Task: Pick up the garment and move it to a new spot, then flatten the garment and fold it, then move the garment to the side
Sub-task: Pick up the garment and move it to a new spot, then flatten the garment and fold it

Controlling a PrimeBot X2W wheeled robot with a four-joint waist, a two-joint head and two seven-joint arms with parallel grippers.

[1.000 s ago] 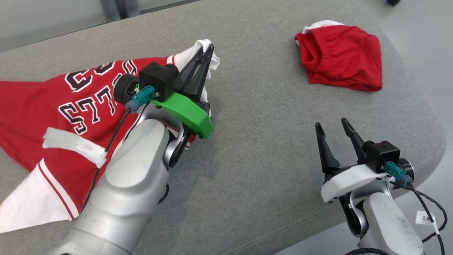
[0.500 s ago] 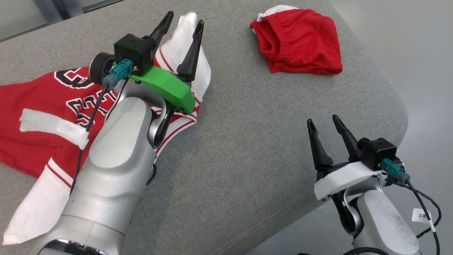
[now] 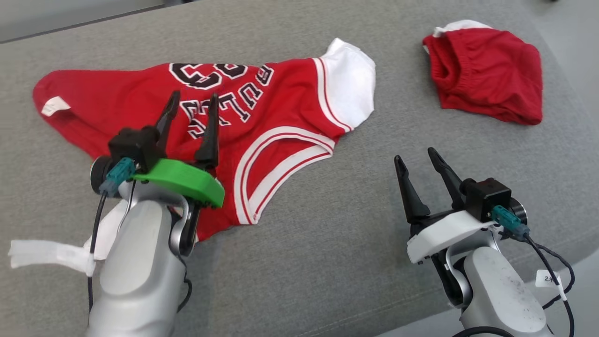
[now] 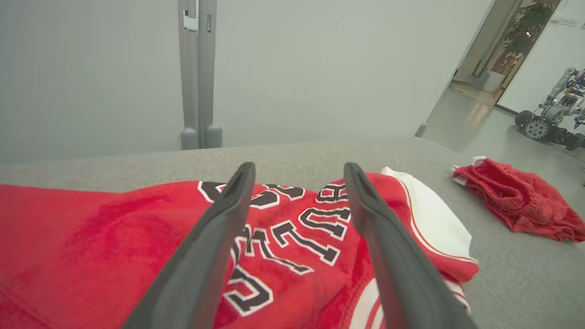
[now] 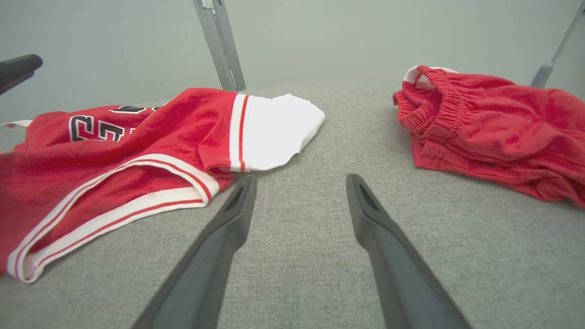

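Note:
The garment, a red jersey (image 3: 281,107) with black lettering and white sleeves, lies spread on the grey padded surface (image 3: 327,243). My left gripper (image 3: 194,95) hangs open over the jersey's near left part, holding nothing. In the left wrist view its fingers (image 4: 299,165) frame the lettering of the jersey (image 4: 91,237). My right gripper (image 3: 414,155) stands open over bare grey fabric, to the right of the jersey. The right wrist view has this gripper (image 5: 301,178) pointing at the gap between the jersey's white sleeve (image 5: 274,128) and the shorts.
Crumpled red shorts (image 3: 486,75) lie at the far right of the surface, also in the right wrist view (image 5: 493,123). The surface's rounded edge (image 3: 575,234) runs close behind my right gripper. Another wheeled robot (image 4: 548,114) stands far off beside a doorway.
My left gripper opened, let go of the white sleeve and drew back toward me. The jersey now lies spread out. The head camera shifted too. The right gripper stayed open.

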